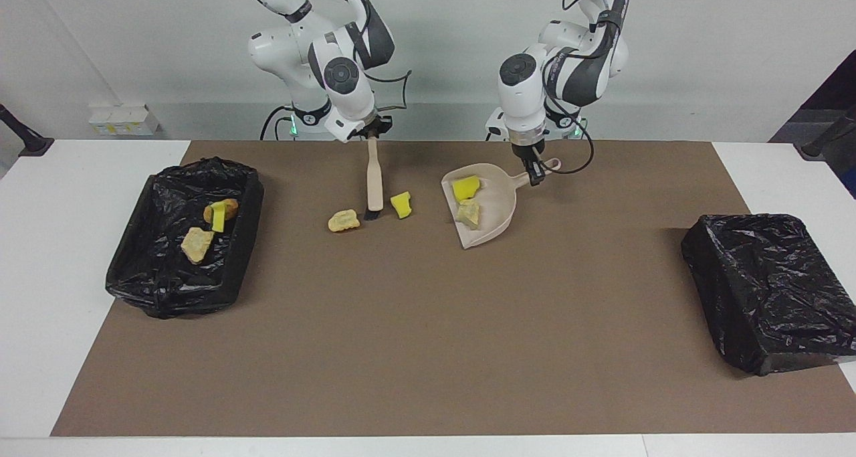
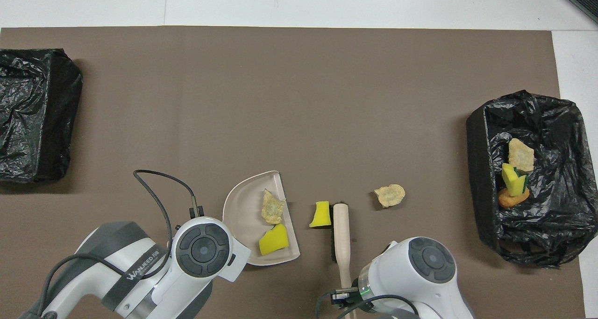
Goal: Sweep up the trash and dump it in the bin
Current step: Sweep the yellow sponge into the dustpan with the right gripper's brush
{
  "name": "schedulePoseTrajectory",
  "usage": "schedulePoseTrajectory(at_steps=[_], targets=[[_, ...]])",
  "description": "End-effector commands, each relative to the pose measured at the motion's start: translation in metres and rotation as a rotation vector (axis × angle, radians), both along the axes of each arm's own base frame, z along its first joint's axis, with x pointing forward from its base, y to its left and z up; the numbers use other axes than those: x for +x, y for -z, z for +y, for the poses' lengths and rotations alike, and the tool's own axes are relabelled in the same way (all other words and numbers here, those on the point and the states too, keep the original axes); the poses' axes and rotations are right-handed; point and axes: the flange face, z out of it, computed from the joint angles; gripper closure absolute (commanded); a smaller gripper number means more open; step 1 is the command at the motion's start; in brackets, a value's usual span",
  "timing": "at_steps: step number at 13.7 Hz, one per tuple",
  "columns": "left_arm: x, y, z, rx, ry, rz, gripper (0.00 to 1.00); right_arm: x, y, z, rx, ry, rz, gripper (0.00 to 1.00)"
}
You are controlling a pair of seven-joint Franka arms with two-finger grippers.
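My right gripper (image 1: 370,134) is shut on the handle of a beige brush (image 1: 373,179), (image 2: 341,235). The brush's dark bristles touch a loose yellow sponge piece (image 1: 400,204), (image 2: 320,215) of the trash. A pale beige lump (image 1: 344,221), (image 2: 390,195) lies on the mat beside the brush, toward the right arm's end. My left gripper (image 1: 533,170) is shut on the handle of the beige dustpan (image 1: 495,209), (image 2: 240,211), which holds a yellow piece (image 1: 465,187) and a beige lump (image 1: 468,213). The black-lined bin (image 1: 134,269), (image 2: 476,169) holds three pieces.
A second box wrapped in a black bag (image 1: 769,290), (image 2: 32,118) stands at the left arm's end of the table. A brown mat (image 1: 428,350) covers the table's middle. The left arm's cable (image 2: 159,197) trails over the mat by the dustpan.
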Motion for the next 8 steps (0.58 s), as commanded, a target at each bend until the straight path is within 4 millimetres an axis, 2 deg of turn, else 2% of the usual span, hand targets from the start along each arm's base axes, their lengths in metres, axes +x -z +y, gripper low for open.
schedulePoseTrajectory(at_steps=[1, 2, 4, 6, 7, 8], targets=[[-0.007, 0.004, -0.002, -0.015, -0.007, 0.005, 1.0, 0.003, 0.006, 0.023, 0.056, 0.072, 0.01, 1.0], [-0.007, 0.004, -0.002, -0.016, -0.008, 0.004, 1.0, 0.001, 0.004, 0.034, 0.092, 0.097, -0.001, 1.0], [-0.005, 0.004, -0.004, -0.034, -0.013, -0.001, 1.0, 0.002, 0.0, 0.044, 0.158, 0.156, 0.01, 1.0], [0.0, 0.006, -0.003, -0.059, -0.025, -0.009, 1.0, -0.004, -0.011, 0.064, 0.238, 0.21, 0.035, 1.0], [0.0, 0.008, -0.004, -0.058, -0.026, -0.006, 1.0, -0.001, -0.024, 0.07, 0.262, 0.22, 0.033, 1.0], [0.0, 0.021, -0.007, -0.046, -0.023, 0.009, 1.0, 0.003, -0.038, 0.074, 0.278, 0.223, 0.02, 1.0]])
